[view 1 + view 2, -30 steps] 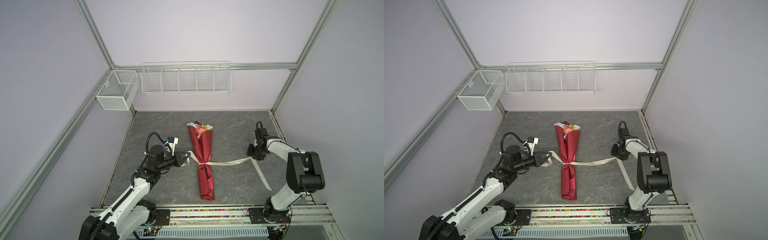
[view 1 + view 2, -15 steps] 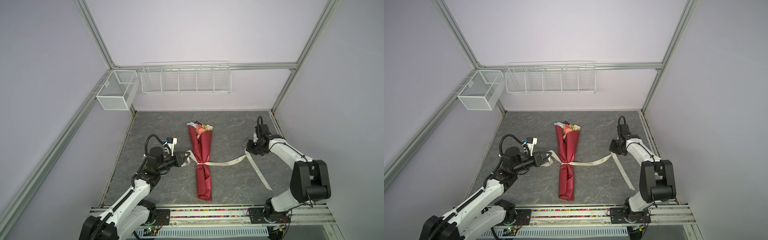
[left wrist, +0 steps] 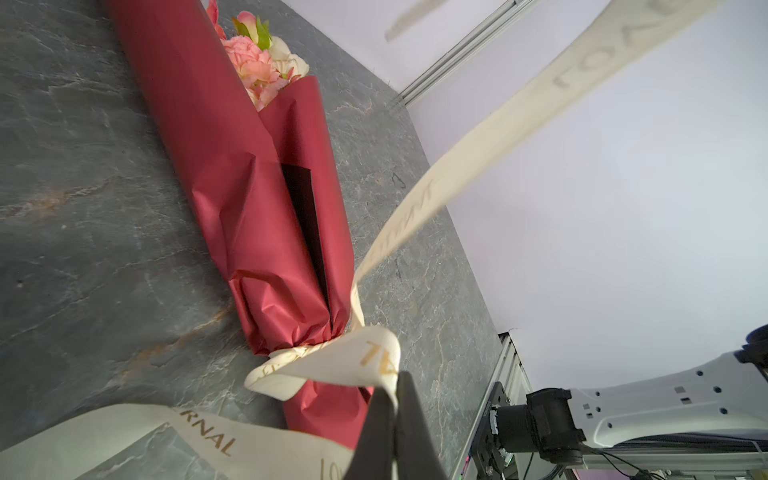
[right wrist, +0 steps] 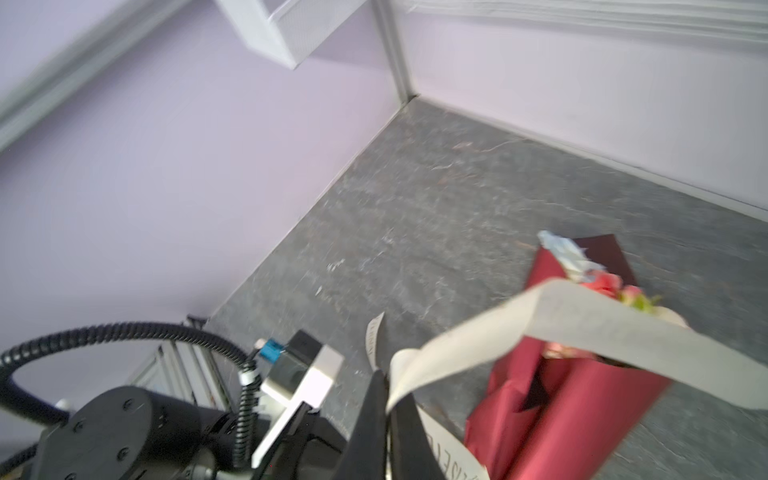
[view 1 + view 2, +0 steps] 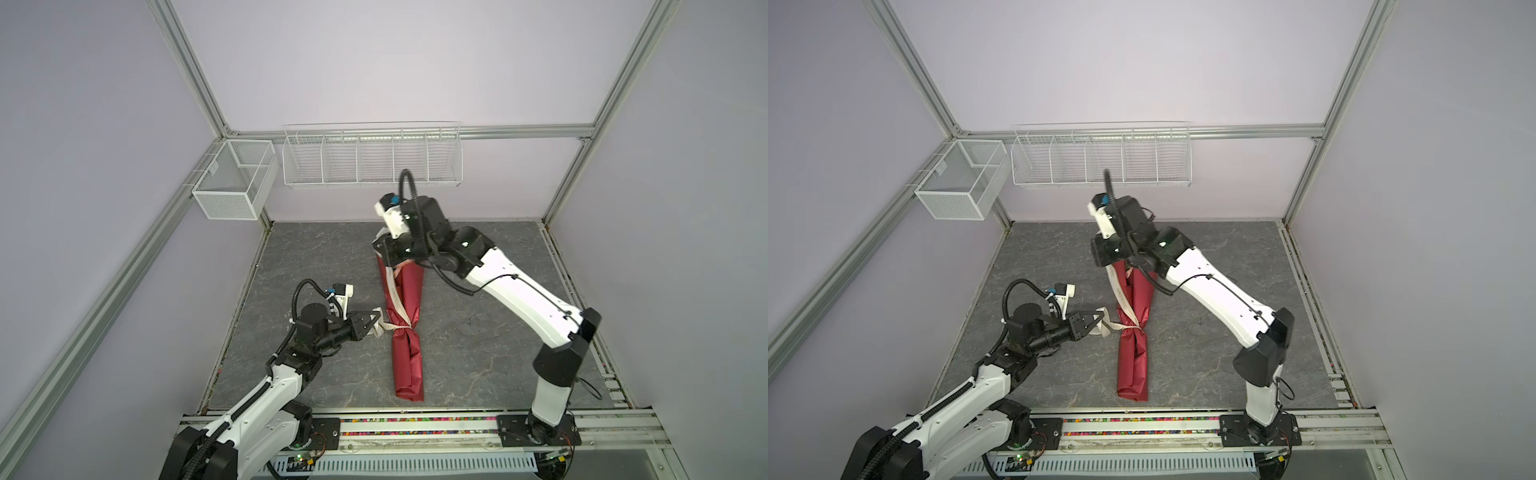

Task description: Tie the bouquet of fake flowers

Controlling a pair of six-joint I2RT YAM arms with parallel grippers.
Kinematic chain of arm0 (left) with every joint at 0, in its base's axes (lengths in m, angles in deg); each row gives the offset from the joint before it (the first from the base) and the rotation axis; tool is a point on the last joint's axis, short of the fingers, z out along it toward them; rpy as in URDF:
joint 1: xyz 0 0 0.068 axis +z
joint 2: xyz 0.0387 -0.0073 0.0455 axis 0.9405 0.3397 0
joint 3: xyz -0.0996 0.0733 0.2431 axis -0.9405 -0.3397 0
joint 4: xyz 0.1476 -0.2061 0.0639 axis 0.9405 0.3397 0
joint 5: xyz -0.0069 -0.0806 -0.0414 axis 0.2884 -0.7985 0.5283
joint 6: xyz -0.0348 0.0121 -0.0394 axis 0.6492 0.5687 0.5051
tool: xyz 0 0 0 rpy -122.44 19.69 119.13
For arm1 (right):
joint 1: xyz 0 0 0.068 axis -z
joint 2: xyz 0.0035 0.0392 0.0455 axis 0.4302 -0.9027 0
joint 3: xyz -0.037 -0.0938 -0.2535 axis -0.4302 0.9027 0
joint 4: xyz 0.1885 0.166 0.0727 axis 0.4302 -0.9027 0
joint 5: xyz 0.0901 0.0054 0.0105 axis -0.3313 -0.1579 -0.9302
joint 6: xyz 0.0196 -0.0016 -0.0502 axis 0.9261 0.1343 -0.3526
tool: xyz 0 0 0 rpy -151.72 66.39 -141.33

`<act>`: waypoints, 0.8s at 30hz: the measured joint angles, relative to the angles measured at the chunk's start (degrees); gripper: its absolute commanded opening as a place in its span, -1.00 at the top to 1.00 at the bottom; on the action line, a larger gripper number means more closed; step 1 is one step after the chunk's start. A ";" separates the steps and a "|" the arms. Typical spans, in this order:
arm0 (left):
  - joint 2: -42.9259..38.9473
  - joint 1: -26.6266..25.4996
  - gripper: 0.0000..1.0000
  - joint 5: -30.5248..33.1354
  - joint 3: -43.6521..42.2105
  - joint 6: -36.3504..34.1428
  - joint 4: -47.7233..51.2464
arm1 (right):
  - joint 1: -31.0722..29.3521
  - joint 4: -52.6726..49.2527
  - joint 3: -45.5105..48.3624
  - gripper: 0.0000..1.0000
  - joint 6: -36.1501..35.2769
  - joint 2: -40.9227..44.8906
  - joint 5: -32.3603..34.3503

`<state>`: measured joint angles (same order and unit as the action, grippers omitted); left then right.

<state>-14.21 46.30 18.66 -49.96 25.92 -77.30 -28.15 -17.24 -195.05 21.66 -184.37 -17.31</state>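
The bouquet of fake flowers (image 5: 411, 291), roses inside a dark-red paper wrap (image 3: 249, 187), lies centred on the table (image 5: 478, 332) (blooms toward 12 o'clock), while the left gripper (image 3: 395, 399) at its 9 o'clock and the right gripper (image 4: 386, 399) at 12 o'clock each pinch the ribbon (image 3: 478, 160).

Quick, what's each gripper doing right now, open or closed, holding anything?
Left gripper: closed, pinching the cream printed ribbon.
Right gripper: closed, pinching the same ribbon's other strand.
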 measured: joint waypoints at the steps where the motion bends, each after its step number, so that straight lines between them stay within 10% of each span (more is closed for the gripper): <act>1: -0.35 -0.07 1.00 0.04 -0.33 0.09 -0.39 | -1.86 -1.29 -2.08 0.81 -0.98 -2.47 -0.04; 9: -3.80 -0.31 1.00 0.28 -2.34 0.28 -1.62 | -0.63 -6.99 1.53 0.65 -2.49 -7.78 -2.21; 15: -5.09 -0.55 1.00 0.50 -2.56 0.24 -1.55 | 3.13 -5.88 5.14 -0.06 -1.51 -7.30 -7.89; 24: -4.61 -0.68 1.00 0.52 -2.56 0.17 -1.55 | 5.57 4.96 38.14 -0.16 9.81 14.58 -8.31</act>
<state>-18.83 45.63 19.19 -52.52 26.10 -78.85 -22.57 -12.28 -156.91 31.48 -169.79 -25.61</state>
